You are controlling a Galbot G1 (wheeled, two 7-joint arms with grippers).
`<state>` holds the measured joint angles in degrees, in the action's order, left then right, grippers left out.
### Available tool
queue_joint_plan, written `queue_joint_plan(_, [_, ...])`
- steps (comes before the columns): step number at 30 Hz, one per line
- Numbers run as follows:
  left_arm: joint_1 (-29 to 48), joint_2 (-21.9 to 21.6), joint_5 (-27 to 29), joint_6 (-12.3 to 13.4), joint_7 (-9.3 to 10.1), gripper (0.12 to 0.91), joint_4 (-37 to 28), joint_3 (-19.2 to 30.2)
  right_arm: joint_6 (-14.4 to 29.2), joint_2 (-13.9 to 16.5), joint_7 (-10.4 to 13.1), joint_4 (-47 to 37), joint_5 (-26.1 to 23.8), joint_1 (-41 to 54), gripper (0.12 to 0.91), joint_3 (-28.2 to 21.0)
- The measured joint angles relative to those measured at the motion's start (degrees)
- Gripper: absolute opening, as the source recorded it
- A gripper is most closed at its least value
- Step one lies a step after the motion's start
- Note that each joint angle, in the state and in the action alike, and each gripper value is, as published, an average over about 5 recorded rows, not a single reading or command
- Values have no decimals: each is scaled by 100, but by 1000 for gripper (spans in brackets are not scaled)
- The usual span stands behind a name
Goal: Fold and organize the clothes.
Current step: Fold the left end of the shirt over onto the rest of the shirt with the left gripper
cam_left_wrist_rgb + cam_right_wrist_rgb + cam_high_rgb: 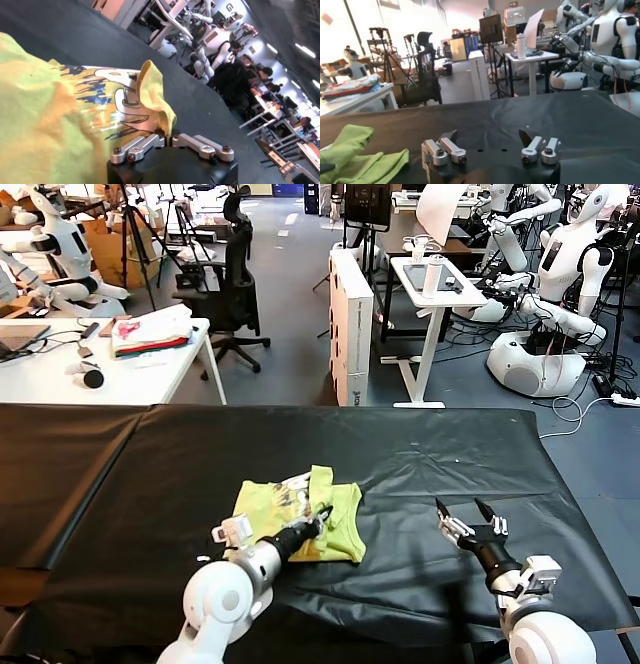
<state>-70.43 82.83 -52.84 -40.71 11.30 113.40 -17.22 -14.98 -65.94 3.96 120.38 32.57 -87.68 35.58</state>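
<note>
The lime-yellow T-shirt (pixel 290 519) lies bunched and partly folded on the black table (pixel 420 454), left of centre. A white and blue print shows on it. My left gripper (pixel 322 515) rests on the shirt's middle and is shut on a raised fold of its fabric (pixel 159 107). In the left wrist view the left gripper (pixel 167 134) has its jaws together on that yellow fold. My right gripper (pixel 465 512) is open and empty, low over bare table to the right of the shirt. In the right wrist view the right gripper (pixel 488 137) has its jaws wide apart, and the shirt (pixel 355 155) lies off to one side.
Behind the black table stand a white table with a white, pink and red fabric pile (pixel 152 332), an office chair (pixel 232 284), a white box (pixel 350 324), a small white desk (pixel 437 284) and other robots (pixel 565 274).
</note>
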Motion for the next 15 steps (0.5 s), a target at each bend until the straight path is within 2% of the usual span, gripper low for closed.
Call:
queue_joint_plan(6, [-37,58,227,98,-78,192,-175,12,-2,-25,0,-25,-24,28,907,-22])
queue_joint_plan(8, [-28,95,271,134,-75,243,-220,28,-2,-44,-2,-40,-51,45,907,-49])
queue_joint_plan(15, [-38,349,433,140,-48,653,-282,188,58,-22,-86,-155,-260,153,907,-209])
